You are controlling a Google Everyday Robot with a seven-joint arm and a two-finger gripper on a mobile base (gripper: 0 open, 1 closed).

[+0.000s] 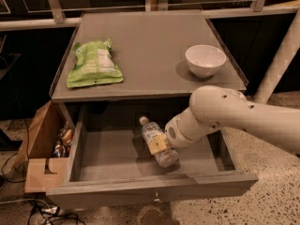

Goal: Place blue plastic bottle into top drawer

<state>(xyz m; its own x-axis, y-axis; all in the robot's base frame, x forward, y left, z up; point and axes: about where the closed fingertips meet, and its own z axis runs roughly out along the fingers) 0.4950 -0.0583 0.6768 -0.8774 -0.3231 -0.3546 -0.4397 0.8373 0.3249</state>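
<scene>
The drawer (140, 189) is pulled open. Near the middle of the drawer, the bottle (151, 134) is tilted, with its white cap toward the drawer's back. The gripper (159, 147) is inside the drawer too, clamped around the bottle's lower part. Above the drawer, the table (145, 36) carries a green bag (93, 64) and a white bowl (205, 60).

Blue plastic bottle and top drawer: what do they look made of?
The blue plastic bottle looks like clear glossy plastic: see-through body, white cap, printed label. The top drawer is probably painted wood: matte grey flat boards. The gripper is inside the drawer, jaws closed on the bottle.
</scene>
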